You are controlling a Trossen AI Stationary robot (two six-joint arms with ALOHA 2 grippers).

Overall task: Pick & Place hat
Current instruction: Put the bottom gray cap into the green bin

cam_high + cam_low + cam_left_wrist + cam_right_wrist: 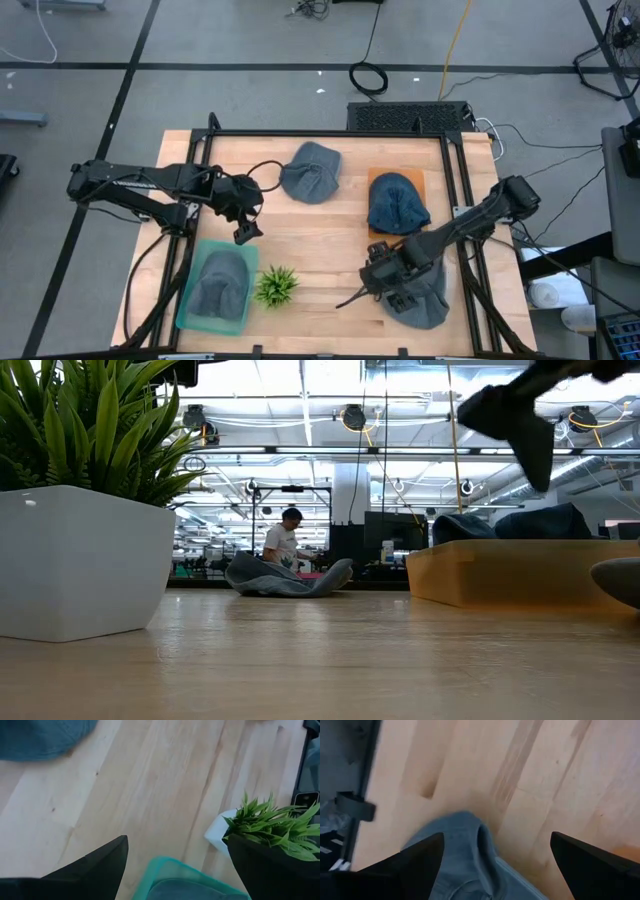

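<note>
Several soft hats lie about the wooden table. A grey-blue hat lies flat near the table's near right corner, and my right gripper hovers open above its left part, fingers on either side of its rumpled edge without touching. A dark blue hat rests on an orange tray. Another grey hat lies at the far middle. A fourth hat sits in a teal bin. My left gripper hangs open above the bin's far edge, holding nothing.
A small green plant in a white pot stands right of the teal bin, close to the near edge. Black frame rails run along the table's sides. Bare wood lies in the table's middle between the two arms.
</note>
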